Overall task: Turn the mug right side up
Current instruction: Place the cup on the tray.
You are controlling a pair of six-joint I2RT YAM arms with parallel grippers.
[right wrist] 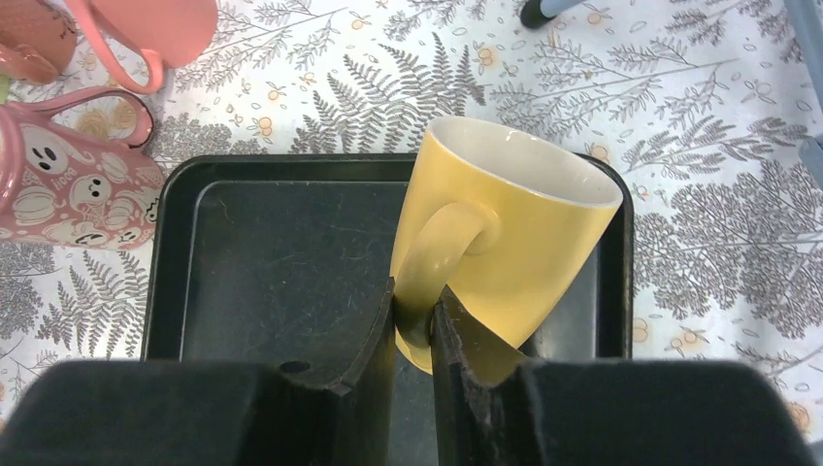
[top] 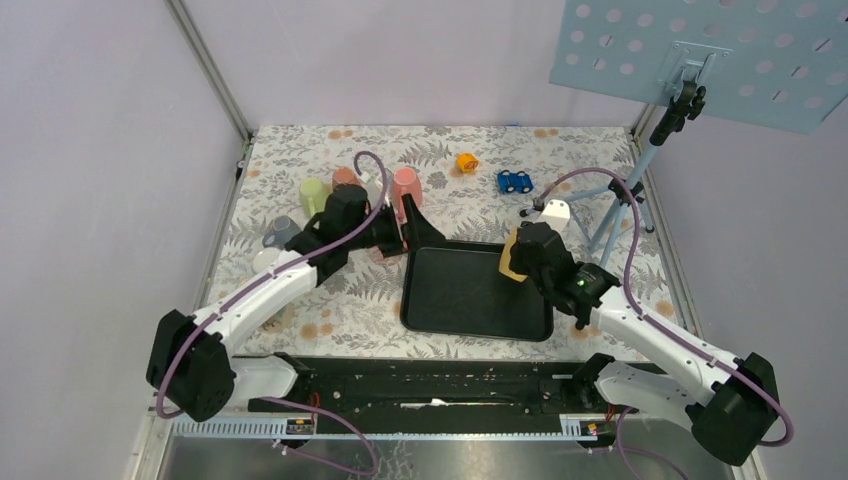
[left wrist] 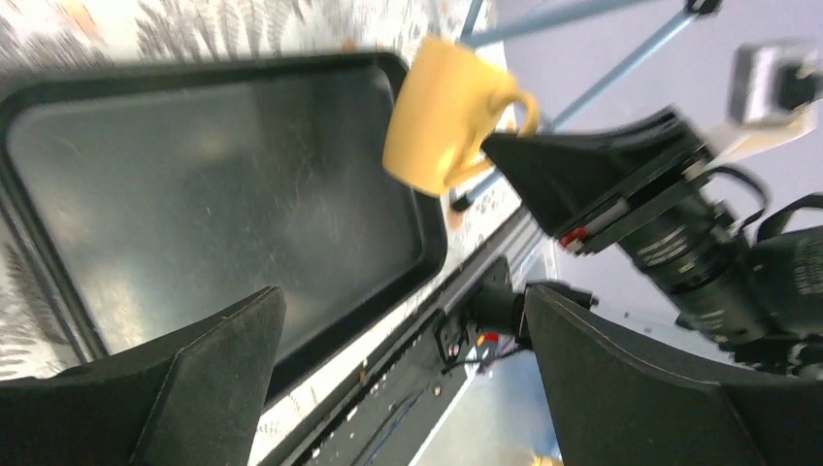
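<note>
Pinches, with the right claw (right wrist: 415, 303), the loop handle of the glossy yellow ceramic mug (right wrist: 514, 218), gripping that thin loop alone and nowhere on the body. Holds the mug off the surface over the 1 o'clock rim of the black rectangular plastic tray (right wrist: 281, 167), tilted, with the white-lined mouth aimed toward 1 o'clock in the right wrist view. Risks a swivel about so narrow a grip: could swing on the handle, slide out and strike the rim. Risks also a bad landing astride the raised edge, with a tip-over to follow. Leaves the left claw (left wrist: 403, 291) spread wide at the tray's 10 o'clock corner in the top view, near the pink ceramic mugs (right wrist: 87, 184); could knock them on a careless swing. Cannot tell the gap under the yellow mug: hides its base behind the fingers in the right wrist view, covers most of its body with the wrist from above, and smears the left wrist view with blur. Cuts off the pink mugs at the 9 o'clock edge of the right wrist view too, so cannot judge their number or pose from there.
</note>
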